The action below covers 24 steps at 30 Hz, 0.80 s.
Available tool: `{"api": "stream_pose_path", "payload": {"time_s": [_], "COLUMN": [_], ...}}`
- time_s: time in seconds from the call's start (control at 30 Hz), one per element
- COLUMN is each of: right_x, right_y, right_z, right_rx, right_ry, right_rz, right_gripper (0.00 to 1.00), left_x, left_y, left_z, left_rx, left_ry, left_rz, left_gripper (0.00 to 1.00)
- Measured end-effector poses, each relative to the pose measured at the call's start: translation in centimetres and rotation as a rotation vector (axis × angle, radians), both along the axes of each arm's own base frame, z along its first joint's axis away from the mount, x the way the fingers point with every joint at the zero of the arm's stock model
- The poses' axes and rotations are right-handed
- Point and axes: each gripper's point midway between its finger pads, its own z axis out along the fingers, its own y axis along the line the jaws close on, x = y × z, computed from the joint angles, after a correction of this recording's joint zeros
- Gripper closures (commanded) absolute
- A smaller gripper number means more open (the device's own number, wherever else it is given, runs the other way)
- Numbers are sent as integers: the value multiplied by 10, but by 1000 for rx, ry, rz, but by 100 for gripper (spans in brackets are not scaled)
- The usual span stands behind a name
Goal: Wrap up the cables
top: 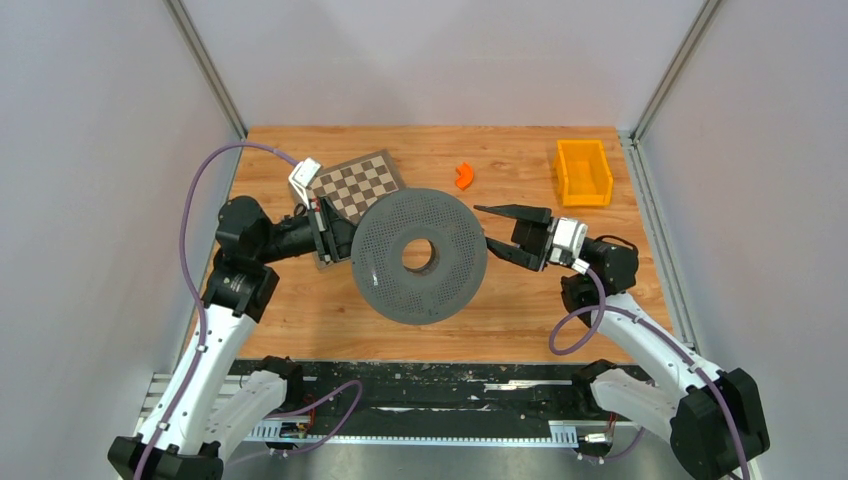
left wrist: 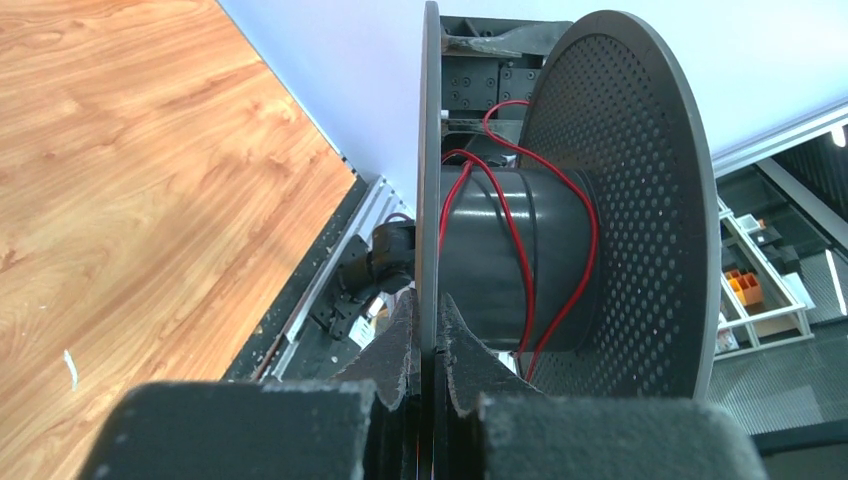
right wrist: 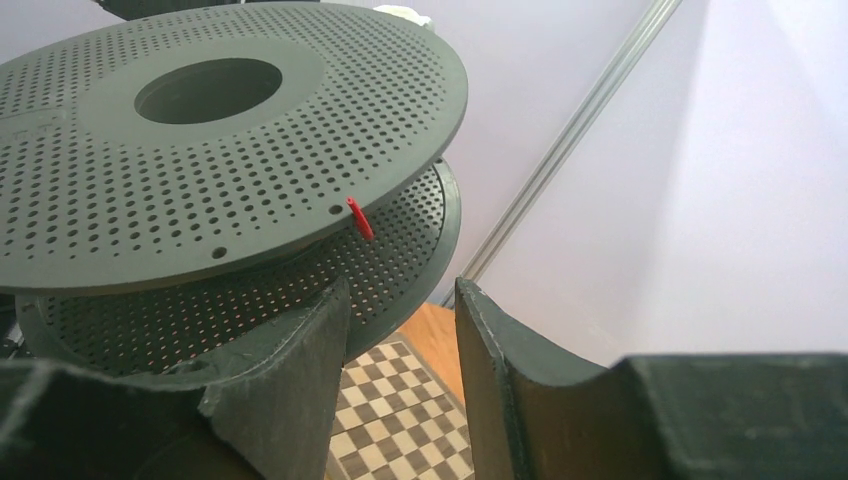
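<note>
Fingers (left wrist: 395,350) of the left gripper (top: 343,238) are clamped together on the rim of one flange of the large dark grey perforated plastic spool (top: 400,290). The spool appears to be held clear of the light brown wooden tabletop (top: 520,330) at the centre of the top view. The right gripper (top: 487,228) is seen just beside the spool's right edge with its fingers (right wrist: 500,360) apart and nothing between them; whether the rim is touched cannot be told. The thin dark red wire (left wrist: 594,235) is laid in a few slack, crossing turns round the grey hub (left wrist: 480,250) between the two flanges, in the middle of the left wrist view. A short red end (right wrist: 358,218) is shown poking out at the flange edge near the centre of the right wrist view.

The step in hand is judged to be the grasping of the spool's rim by the right gripper. For it to be done well, the spool should be pinched firmly so that it cannot swing. The rim should be taken by the open fingers. Care is needed that the limp wire is not snagged on the perforations or slipped over a flange.

No brand, label or writing can be read; the chequered board (top: 365,180) at upper left carries only squares.
</note>
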Motion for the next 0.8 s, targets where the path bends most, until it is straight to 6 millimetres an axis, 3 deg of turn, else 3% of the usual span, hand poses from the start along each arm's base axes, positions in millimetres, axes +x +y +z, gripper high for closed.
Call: {"api": "stream_pose_path", "payload": {"time_s": [0.17,0.47,0.8], "right_x": [-7,-15,-23], "right_y": [0,1,12], "right_z": [6,12,2], "right_rx": [6,16,11], "right_ry": [-76,-151,-144], "right_rz": [6,16,40], "right_gripper": [59,100,100], "left_x": [0,2,7], "left_y": [-1,-2,-4], "left_z": [0,-2,-8], "left_rx": [-3,-6,-52], "left_ry": [17,45,110], "left_rz": [-7,-15,-24], "left_gripper": [100,100,100]}}
